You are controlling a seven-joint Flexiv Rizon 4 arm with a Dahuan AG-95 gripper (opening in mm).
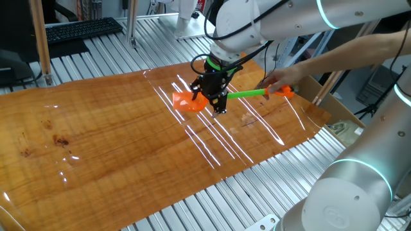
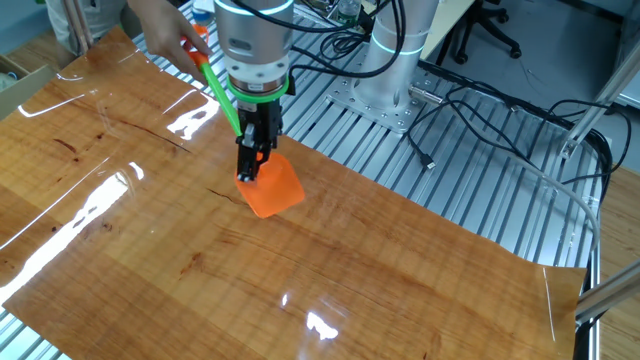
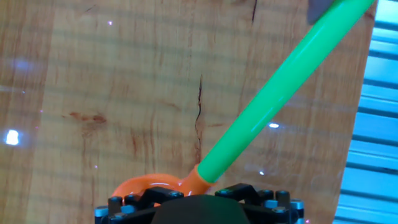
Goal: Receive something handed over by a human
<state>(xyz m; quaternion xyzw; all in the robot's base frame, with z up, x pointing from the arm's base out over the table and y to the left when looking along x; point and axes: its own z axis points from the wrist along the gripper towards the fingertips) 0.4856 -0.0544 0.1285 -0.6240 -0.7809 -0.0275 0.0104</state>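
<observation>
Toy shovel (image 1: 192, 101): orange blade, bright green shaft, orange end piece. Table (image 1: 96, 135): streaked brown wood grain. Gripper (image 1: 215, 97): black.

Legible text, one fixed view: I find none; the keyboard (image 1: 82, 29) at the far end of the table shows keys only as a dark blur.
Legible text, the other fixed view: I find none; the robot arm (image 2: 254, 35) bears a green ring but no lettering I can make out.
Legible text, hand view: I find none on the wooden board (image 3: 124, 93) or on the toy shovel (image 3: 280, 87).
Brands and logos: none that I can read on any housing.
Numbers and signs: none that I can read.
</observation>
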